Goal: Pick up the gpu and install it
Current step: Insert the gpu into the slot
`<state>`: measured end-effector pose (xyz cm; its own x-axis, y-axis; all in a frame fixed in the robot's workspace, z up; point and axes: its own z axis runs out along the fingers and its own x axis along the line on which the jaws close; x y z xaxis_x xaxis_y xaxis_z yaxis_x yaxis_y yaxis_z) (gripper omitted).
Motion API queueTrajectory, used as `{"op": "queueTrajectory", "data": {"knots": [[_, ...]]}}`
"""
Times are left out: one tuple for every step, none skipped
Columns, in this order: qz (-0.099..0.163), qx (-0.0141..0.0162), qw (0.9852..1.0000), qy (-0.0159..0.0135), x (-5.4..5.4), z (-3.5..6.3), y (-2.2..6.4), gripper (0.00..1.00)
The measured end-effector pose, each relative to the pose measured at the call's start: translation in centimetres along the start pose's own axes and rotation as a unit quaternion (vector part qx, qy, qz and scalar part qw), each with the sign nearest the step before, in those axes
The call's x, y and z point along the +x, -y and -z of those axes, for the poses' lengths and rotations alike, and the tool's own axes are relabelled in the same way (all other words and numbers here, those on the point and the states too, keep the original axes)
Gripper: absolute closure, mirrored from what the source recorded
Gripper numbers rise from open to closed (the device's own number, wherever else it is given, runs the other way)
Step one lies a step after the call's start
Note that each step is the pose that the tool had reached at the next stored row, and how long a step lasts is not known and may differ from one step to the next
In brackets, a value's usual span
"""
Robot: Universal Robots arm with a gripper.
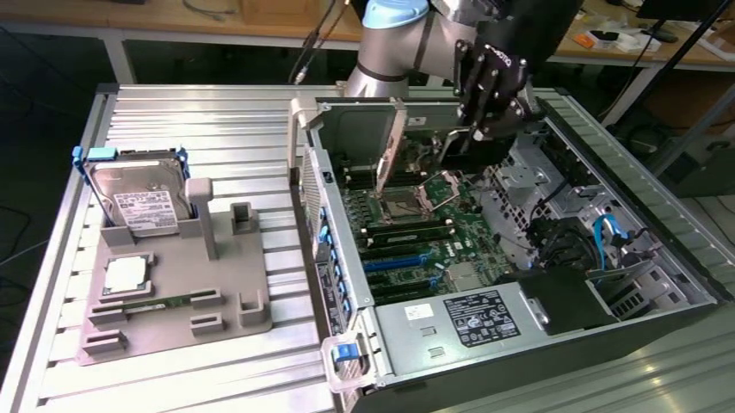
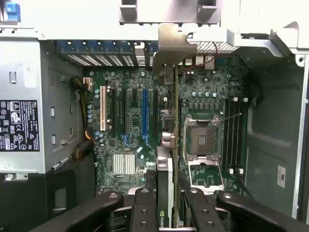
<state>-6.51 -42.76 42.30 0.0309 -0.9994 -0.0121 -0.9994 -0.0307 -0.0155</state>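
- One grey fixture plate point(image 1: 172, 284) sits at the exterior view's left on the ribbed metal table point(image 1: 184, 112). A hard drive point(image 1: 144, 202) w/ white label stands tilted at its back end, in a blue-handled frame.
- Same plate, nearer the camera: square silver CPU chip point(image 1: 124, 274), and just in front of it a small green memory stick point(image 1: 147, 304), lying flat.
- Centre: open PC case point(image 1: 333, 198), side panel off, motherboard point(image 1: 425, 232) exposed. Blue latches run along its wall on the exterior view's left.
- The gpu point(image 1: 391, 146) point(image 2: 165, 169) is inside the case, up over the motherboard, edge-on betw. the expansion slots point(image 2: 145, 111) and the empty CPU socket point(image 2: 200, 137). Its silver bracket point(image 2: 171, 43) is at the case's slotted rear wall. Can't tell whether its lower edge is in a slot.
- Gripper point(image 1: 460, 146) point(image 2: 169, 193) hangs into the case from above, fingers point(image 2: 144, 203) clamped on the gpu, one on each side of the card.
- Exterior view's right: PSU point(image 1: 483, 314) w/ printed label at the near end of the case. A blue cable point(image 1: 607, 231) loops over the black drive bay beside it.
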Motion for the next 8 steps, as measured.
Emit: {"op": "queueTrajectory", "data": {"knots": [[0.018, -0.0002, 0.9998, 0.0002, 1.0, -1.67, -0.06, 0.73], [0.018, -0.0002, 0.9998, 0.0003, 2.4, -3.02, -0.13, 0.73], [0.0, 0.0002, 1.0, -0.0003, 2.4, -3.56, -0.16, 0.73], [-0.024, 0.0006, 0.9997, -0.0007, 2.4, -4.8, -0.2, 0.73], [-0.024, 0.0053, 0.9997, -0.0008, 2.7, -5.93, -0.23, 0.73], [-0.024, 0.0061, 0.9997, -0.0007, 3.3, -7.19, -0.68, 0.73], [-0.024, 0.0086, 0.9997, -0.0007, 3.3, -8.82, -1.65, 0.73], [-0.024, 0.0088, 0.9997, -0.0007, 3.3, -9.07, -1.67, 0.73]]}}
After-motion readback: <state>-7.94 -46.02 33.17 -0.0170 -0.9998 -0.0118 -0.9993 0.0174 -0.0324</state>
